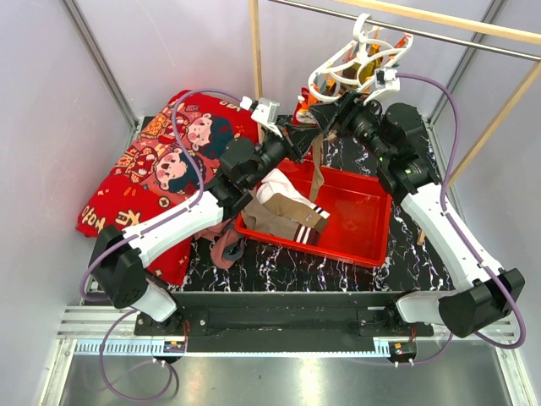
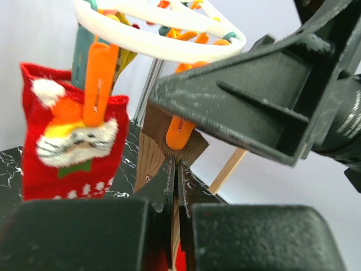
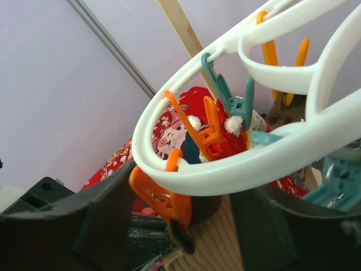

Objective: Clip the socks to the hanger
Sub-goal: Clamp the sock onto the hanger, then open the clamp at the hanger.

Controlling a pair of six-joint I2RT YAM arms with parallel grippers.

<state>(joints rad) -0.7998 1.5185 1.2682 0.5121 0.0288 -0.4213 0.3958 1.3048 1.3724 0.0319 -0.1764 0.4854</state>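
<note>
left gripper (image 2: 177, 169) pinched shut on brown sock (image 2: 153, 155) right under hanger (image 2: 163, 45), sock top at orange peg (image 2: 179, 135), right gripper (image 3: 189, 217) jaws apart straddling that peg, more socks (image 1: 283, 211) in bin (image 1: 363, 233) below hanger

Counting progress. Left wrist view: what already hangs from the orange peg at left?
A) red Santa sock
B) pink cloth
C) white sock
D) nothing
A: the red Santa sock hangs pinched by an orange peg under the hanger, while the left gripper holds a brown sock up to the next peg.
</note>
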